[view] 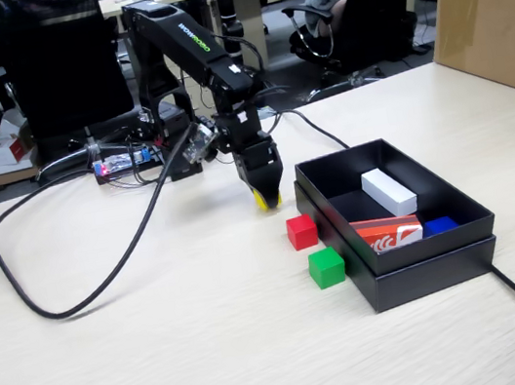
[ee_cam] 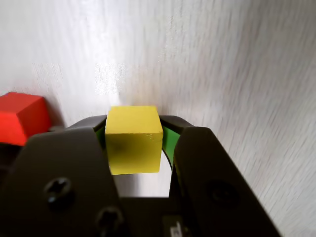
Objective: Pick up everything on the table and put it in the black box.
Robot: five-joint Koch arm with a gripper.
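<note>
hand: black two-jaw hand [view: 265, 198] of the black hobby arm, pointing down, jaws pinching the small plain yellow cube [ee_cam: 133, 139] on two opposite flat faces; wrist view shows the cube square between the jaws.
yellow cube place: in the hand, just above or maybe touching the pale beige wood-grain bench [view: 168, 366]; fixed view too small to tell the gap. Sits just left of the black box's far-left corner in that view.
red cube: small plain red cube [view: 302, 231] on the bench, just beside the left wall of the box.
green cube: small plain green cube [view: 326, 267] on the bench, near the red one and close to the box wall.
black box: shallow matt black cardboard box [view: 419, 269] with nested double rim, open top; already holds a long white block [view: 389, 191], an orange-red carton [view: 386, 232] and something blue.
handling: cubes look light, stiff, smooth-faced; likely hold well by flat opposite sides, slip if gripped on edges.
edges: thin upright box wall stands between cube and drop spot, so lift must clear the rim.
open room: free dark floor in the box's far-left part; bench left of the cubes is open; black cable [view: 75, 282] loops well apart on the left.
</note>
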